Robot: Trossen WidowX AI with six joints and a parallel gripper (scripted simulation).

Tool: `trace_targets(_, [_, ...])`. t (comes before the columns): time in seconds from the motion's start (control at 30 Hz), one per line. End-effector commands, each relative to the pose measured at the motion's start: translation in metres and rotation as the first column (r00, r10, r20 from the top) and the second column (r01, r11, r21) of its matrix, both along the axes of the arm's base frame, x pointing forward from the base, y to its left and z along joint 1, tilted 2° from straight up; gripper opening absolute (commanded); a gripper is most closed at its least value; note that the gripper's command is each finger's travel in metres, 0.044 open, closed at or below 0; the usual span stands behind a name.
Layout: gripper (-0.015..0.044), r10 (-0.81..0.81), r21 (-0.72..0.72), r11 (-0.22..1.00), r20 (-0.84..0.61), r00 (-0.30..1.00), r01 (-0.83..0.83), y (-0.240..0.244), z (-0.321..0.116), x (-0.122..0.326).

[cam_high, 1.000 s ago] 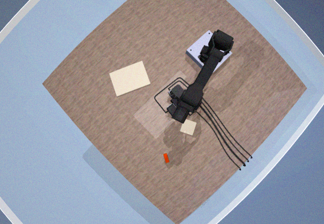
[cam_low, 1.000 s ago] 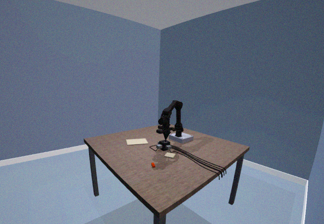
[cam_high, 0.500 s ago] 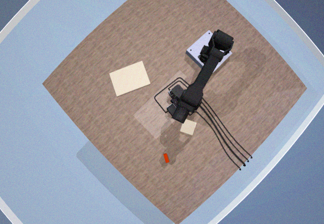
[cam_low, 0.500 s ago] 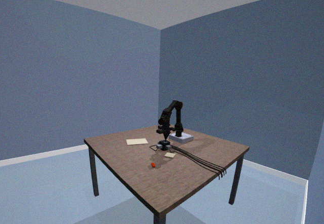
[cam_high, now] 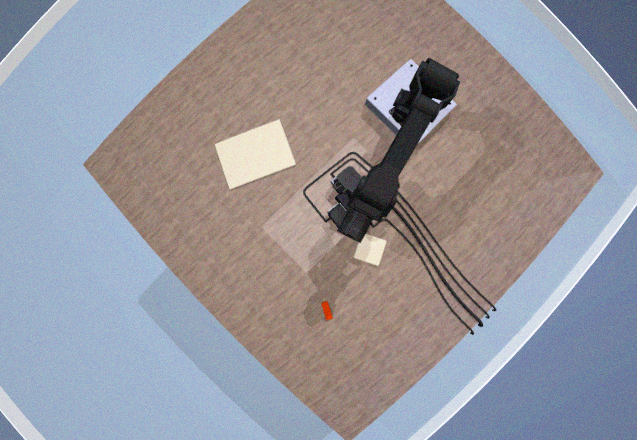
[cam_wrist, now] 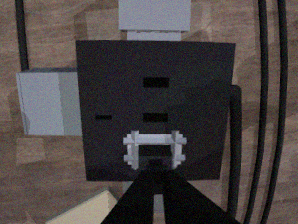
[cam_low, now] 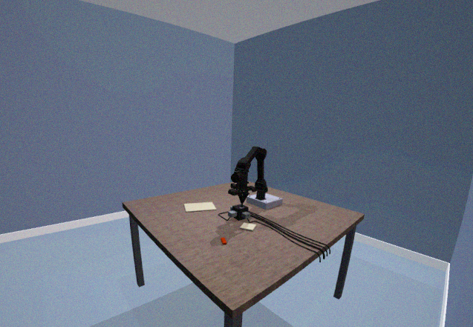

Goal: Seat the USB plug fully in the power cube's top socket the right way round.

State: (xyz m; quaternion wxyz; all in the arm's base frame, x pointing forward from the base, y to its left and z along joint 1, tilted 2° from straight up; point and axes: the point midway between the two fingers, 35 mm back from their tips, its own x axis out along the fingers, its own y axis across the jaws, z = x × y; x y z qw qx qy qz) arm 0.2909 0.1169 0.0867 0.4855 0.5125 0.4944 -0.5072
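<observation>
1. Reading the exterior view left to right, I see a large flat cream rectangular pad well left of the claw.
2. A small orange-red block lies nearer the camera than the claw, slightly left.
3. My claw is pinching the dark USB plug at the white-framed top socket of the black power cube, directly below; I can't tell its depth or which way round it is.
4. A small cream square pad lies near, slightly right.
5. Black cables trail rightward from beneath the claw.
</observation>
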Motion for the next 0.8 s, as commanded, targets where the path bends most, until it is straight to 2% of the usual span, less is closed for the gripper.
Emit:
trace_targets(0.0, [0.0, 0.004, -0.003, 1.0, -0.007, 1.0, -0.004, -0.0002, -0.0032, -0.0003])
trace_targets(0.4, [0.0, 0.004, -0.003, 1.0, -0.007, 1.0, -0.004, -0.0002, -0.0032, -0.0003])
trace_targets(0.53, [0.0095, 0.0, 0.0, 1.0, 0.0, 1.0, 0.0, 0.0, -0.0001, 0.0])
trace_targets(0.77, [0.0095, 0.0, 0.0, 1.0, 0.0, 1.0, 0.0, 0.0, -0.0001, 0.0])
